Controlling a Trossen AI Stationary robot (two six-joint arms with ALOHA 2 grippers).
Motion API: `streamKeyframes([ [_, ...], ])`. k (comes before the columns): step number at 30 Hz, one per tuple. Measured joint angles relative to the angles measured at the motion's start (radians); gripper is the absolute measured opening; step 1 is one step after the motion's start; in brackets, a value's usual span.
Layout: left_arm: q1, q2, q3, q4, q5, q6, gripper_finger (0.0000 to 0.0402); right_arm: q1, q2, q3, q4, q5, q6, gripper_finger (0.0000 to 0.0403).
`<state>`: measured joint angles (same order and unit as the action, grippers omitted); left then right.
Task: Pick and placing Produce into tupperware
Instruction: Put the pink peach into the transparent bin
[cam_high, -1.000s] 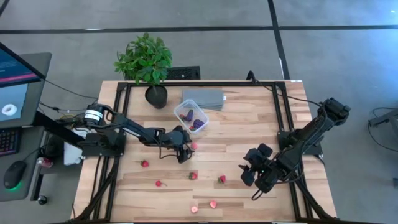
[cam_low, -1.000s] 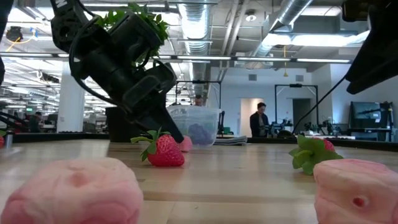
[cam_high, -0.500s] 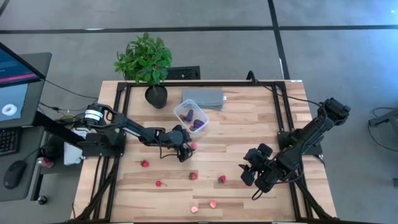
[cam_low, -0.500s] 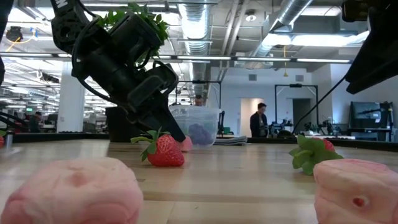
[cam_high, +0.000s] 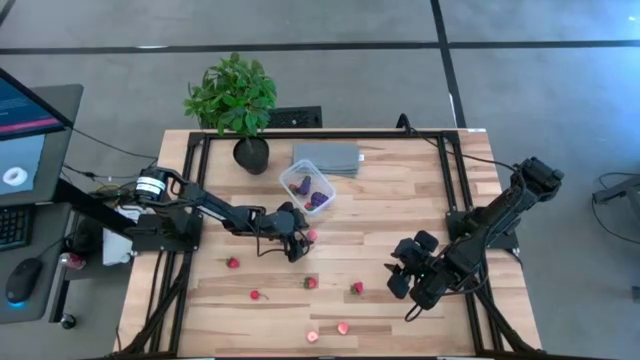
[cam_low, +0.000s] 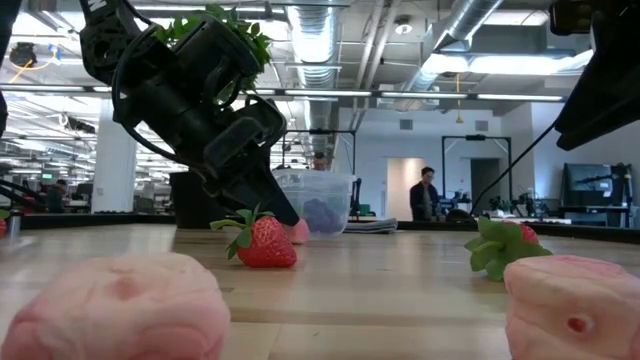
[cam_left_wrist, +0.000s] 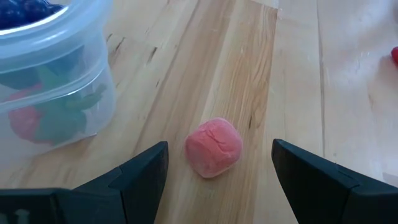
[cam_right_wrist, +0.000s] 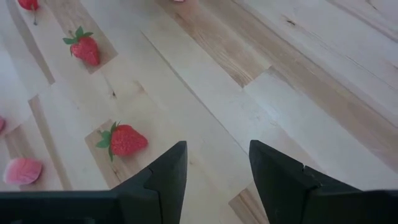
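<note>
Hovering part open, left gripper (cam_left_wrist: 219, 163) straddles a pink piece (cam_left_wrist: 214, 147) beside the tupperware (cam_left_wrist: 50, 93). Right gripper (cam_right_wrist: 217, 165) part open, empty, near a strawberry (cam_right_wrist: 122, 140).

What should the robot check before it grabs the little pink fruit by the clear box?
1. Left gripper fingers open: ok.
2. Pink fruit sits between the fingers, not yet touched: ok.
3. Nothing else lies between the fingers: ok.
4. Clear box close by, with no lid on it: ok.
5. Room left in the box for one more piece: cannot tell.
6. Right gripper far away, over the table's right side: ok.
</note>
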<state>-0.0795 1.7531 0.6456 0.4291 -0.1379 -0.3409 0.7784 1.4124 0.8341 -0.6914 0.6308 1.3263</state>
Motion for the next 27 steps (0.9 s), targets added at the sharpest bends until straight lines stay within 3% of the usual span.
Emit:
streamKeyframes([
  [27, 0.0, -0.001, 0.0, 0.007, 0.011, 0.024, 0.0277, -0.002, 0.0, 0.0, 0.0, 0.006, -0.002, 0.0192],
])
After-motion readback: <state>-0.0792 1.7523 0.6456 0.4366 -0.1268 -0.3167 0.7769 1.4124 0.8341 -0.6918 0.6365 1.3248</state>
